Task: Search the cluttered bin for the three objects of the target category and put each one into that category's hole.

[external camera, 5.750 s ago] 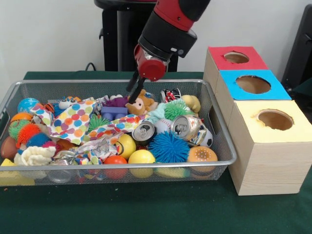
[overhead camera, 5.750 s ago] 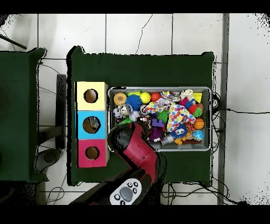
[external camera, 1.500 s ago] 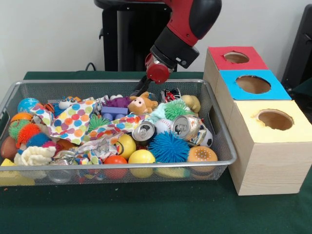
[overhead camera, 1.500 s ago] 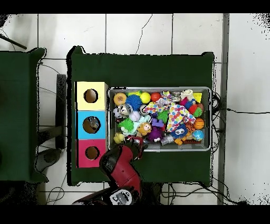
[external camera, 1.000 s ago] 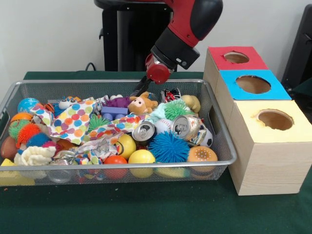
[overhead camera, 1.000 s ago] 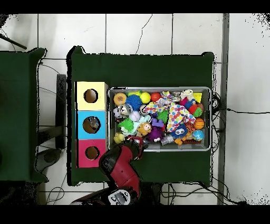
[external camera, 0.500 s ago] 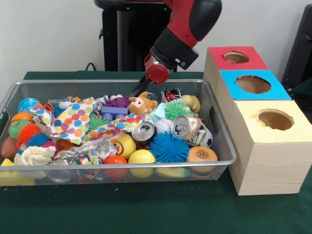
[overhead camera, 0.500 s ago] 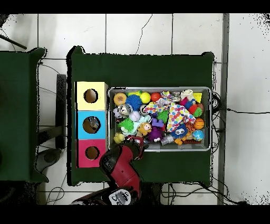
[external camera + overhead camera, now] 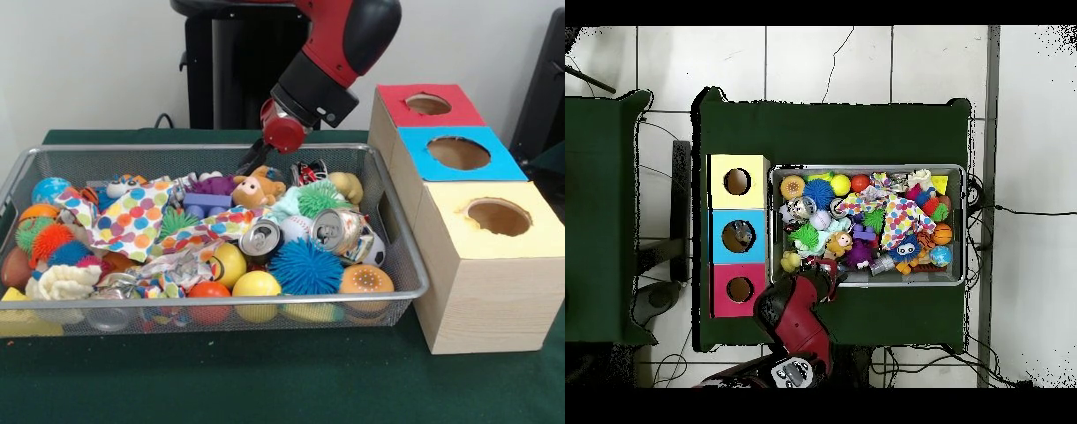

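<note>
The wire-mesh bin [image 9: 402, 252] is full of mixed toys: a brown monkey plush [image 9: 256, 188], two crushed cans [image 9: 261, 237] [image 9: 338, 230], a blue spiky ball [image 9: 305, 265], yellow balls [image 9: 256, 284] and a polka-dot cloth [image 9: 132, 216]. My gripper [image 9: 251, 161] hangs at the bin's far rim, just above and behind the monkey plush. It carries nothing that I can see. In the overhead view the bin [image 9: 865, 167] lies right of the boxes, and the gripper [image 9: 827, 268] is over the bin's lower left edge.
Three boxes with round holes stand in a row beside the bin: red [image 9: 397, 99], blue [image 9: 415, 143] and yellow [image 9: 485, 300]. The robot's black pedestal [image 9: 229, 62] rises behind the bin. The green table cloth [image 9: 265, 380] runs along the front.
The arm's wrist has shifted very slightly to the left above the bin's far rim. The toys in the bin lie as before.
</note>
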Robot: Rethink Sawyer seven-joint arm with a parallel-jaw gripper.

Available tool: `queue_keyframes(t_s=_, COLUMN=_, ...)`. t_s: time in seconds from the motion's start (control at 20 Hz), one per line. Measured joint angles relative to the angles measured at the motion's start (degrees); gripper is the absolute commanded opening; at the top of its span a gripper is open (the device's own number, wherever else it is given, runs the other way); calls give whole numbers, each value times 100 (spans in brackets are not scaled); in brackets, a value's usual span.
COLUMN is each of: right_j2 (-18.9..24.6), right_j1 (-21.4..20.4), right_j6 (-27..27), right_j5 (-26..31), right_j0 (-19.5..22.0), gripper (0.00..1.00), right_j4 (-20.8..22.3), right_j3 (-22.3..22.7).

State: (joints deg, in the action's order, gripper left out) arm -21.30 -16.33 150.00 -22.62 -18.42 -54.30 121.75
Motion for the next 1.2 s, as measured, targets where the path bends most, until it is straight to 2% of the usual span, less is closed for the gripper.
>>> queue_keyframes(t_s=1.2, right_j2=0, right_j1=17, right_j6=0, right_j5=-3, right_j0=-91, gripper=100, right_j4=-2, right_j3=-8)
